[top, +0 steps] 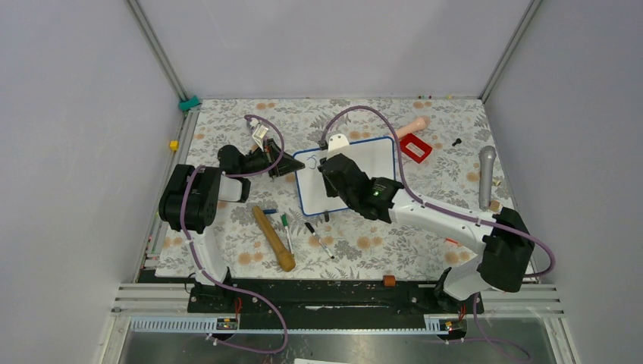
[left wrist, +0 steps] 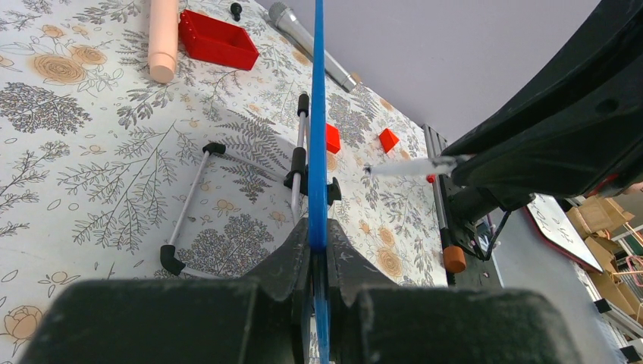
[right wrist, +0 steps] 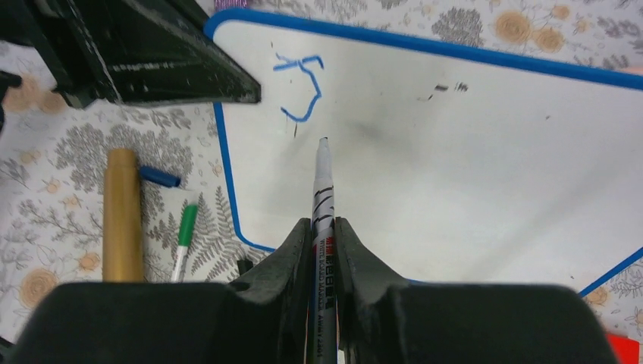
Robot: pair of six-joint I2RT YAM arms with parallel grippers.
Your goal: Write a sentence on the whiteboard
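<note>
Directly ahead of the right hand (right wrist: 324,231) sits the whiteboard (right wrist: 470,174), near the middle of the floral worktop (top: 227,243). The sentence (right wrist: 302,87) consists of one blue character, resembling a J, in the board corner nearest the left hand (left wrist: 318,246). The left hand is closed on the board's thin blue frame, one finger on each face of the edge. The right hand is closed on a whiteboard marker (right wrist: 323,182), held in line with the fingers. The marker tip points at the white surface just short of the blue character; whether it touches cannot be confirmed. To the left of the right hand, off the board, lie a wooden rod (right wrist: 121,216), a green-capped pen (right wrist: 184,235) and a blue cap (right wrist: 159,177). Beyond the board's far edge from the right hand lie a red tray (top: 415,148) and a peach cylinder (top: 413,127). A grey microphone (top: 486,176) lies well apart to the right.
</note>
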